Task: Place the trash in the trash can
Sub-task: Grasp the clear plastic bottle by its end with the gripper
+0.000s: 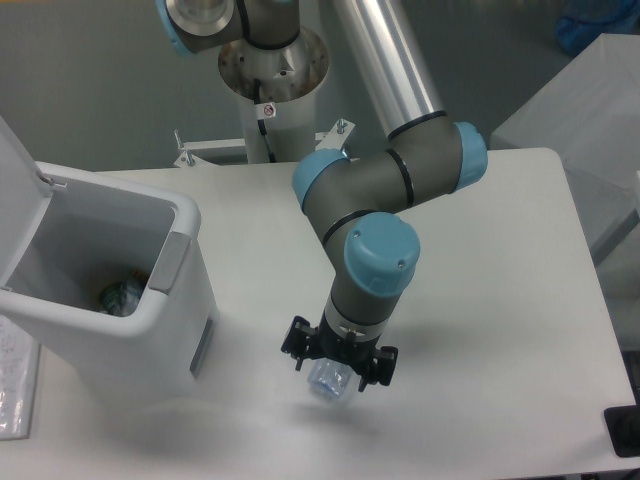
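The tool (338, 361) sits low over the bottle (328, 380), fingers on both sides. It is not gripping it. The bin (185, 250) is at nine o'clock.

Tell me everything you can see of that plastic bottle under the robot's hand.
Only one end of the plastic bottle shows: a clear, bluish, crinkly-looking end poking out beneath the gripper. It lies on the white table, right of the open trash can. The black jaws stand on either side of it, low over it; they are not pressing it. The arm hides the rest, so cap and label are not visible.
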`<control>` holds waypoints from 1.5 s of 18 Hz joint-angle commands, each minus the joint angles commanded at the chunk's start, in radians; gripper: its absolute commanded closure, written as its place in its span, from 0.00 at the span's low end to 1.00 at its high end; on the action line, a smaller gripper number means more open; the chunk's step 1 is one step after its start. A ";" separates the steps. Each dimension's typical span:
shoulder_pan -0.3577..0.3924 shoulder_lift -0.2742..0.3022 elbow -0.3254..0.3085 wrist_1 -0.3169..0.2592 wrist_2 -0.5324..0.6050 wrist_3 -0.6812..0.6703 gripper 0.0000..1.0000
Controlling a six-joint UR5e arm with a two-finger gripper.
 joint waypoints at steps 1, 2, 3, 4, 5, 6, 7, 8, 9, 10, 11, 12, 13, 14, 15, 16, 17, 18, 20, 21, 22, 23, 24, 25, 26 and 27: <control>-0.003 -0.008 0.000 0.000 0.009 0.000 0.00; -0.015 -0.024 0.002 0.002 0.037 -0.002 0.00; -0.024 -0.031 0.002 0.006 0.063 -0.003 0.00; -0.034 -0.038 0.002 0.009 0.090 -0.003 0.00; -0.041 -0.046 0.002 0.011 0.110 -0.005 0.00; -0.044 -0.052 0.003 0.012 0.121 -0.005 0.00; -0.046 -0.055 0.003 0.012 0.127 -0.005 0.00; -0.048 -0.060 0.002 0.012 0.129 -0.008 0.00; -0.052 -0.066 0.002 0.012 0.130 -0.009 0.00; -0.054 -0.072 0.002 0.012 0.130 -0.011 0.00; -0.055 -0.075 0.002 0.012 0.130 -0.014 0.00; -0.063 -0.081 0.002 0.012 0.132 -0.015 0.00; -0.074 -0.087 0.003 0.015 0.135 -0.015 0.00; -0.075 -0.089 0.003 0.014 0.155 -0.015 0.00; -0.078 -0.095 0.002 0.014 0.178 -0.015 0.00; -0.092 -0.103 0.009 0.014 0.208 -0.018 0.00; -0.092 -0.106 0.008 0.014 0.222 -0.018 0.00; -0.094 -0.110 0.008 0.014 0.232 -0.018 0.00; -0.094 -0.112 0.008 0.014 0.235 -0.018 0.00; -0.094 -0.115 0.008 0.017 0.236 -0.024 0.01; -0.095 -0.117 0.006 0.024 0.238 -0.043 0.09; -0.095 -0.118 0.006 0.032 0.236 -0.060 0.18; -0.095 -0.123 0.006 0.037 0.238 -0.066 0.26; -0.095 -0.123 0.008 0.038 0.238 -0.069 0.33; -0.095 -0.123 0.008 0.038 0.238 -0.069 0.37; -0.095 -0.123 0.008 0.038 0.238 -0.074 0.38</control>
